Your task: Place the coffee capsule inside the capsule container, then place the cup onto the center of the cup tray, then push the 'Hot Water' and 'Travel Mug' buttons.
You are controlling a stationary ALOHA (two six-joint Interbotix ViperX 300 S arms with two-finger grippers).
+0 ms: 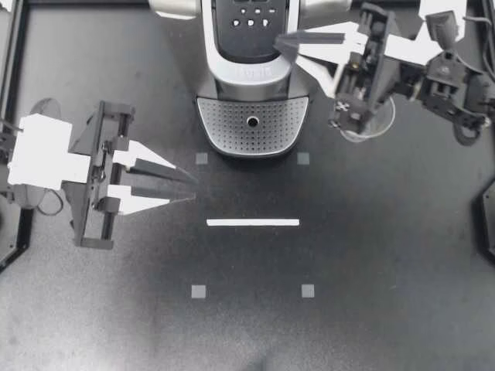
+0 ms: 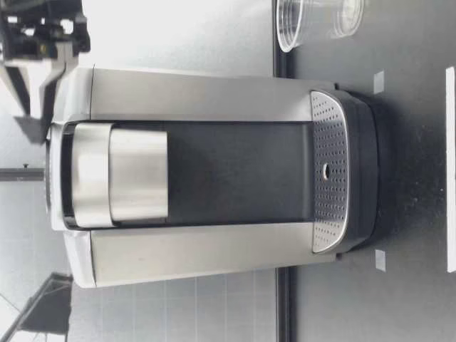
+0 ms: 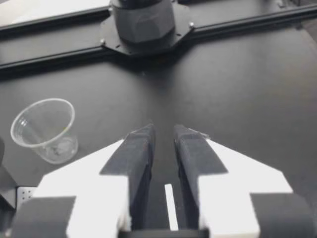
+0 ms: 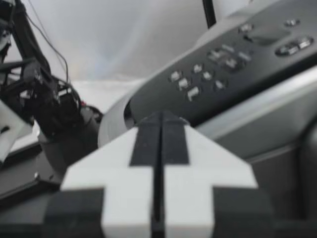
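Jaws: right pair (image 1: 280, 42) pressed together by the buttons (image 1: 251, 17); left pair (image 1: 193, 188) slightly spread (cup (image 3: 44, 130) untouched).

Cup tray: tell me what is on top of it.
Nothing: the tray is bare, only its holes showing. From above, the head of the brewer covers its rear, but the low view shows nothing there either. The cup stands beside the brewer.

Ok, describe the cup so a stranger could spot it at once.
Find the silver and black coffee machine at the table's far edge. Just beside it, on my right side, stands the cup. It is the only clear, see-through thing there.
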